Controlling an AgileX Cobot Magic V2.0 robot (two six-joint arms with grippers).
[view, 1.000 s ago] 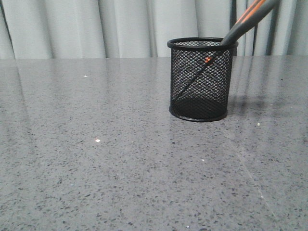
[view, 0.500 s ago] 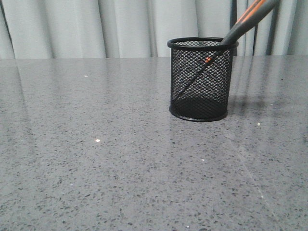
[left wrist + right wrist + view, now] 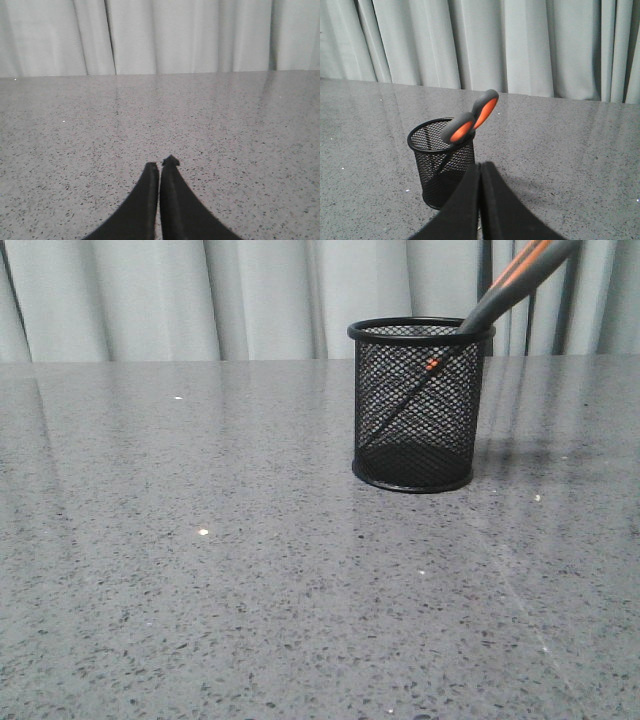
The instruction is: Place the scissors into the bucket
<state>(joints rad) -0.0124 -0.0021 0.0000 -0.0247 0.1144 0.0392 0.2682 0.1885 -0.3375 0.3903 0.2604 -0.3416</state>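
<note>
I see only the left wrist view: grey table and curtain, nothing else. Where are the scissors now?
Observer: The scissors stand inside the bucket, blades down, handles leaning over the rim.
Operator: Is the right hand holding them?
Observer: No. In the right wrist view the right hand is shut, its fingers together, with the bucket and scissors beyond its tips.
Operator: And is the bucket upright?
Observer: Yes, the front view shows it upright on its round base on the table.
</note>
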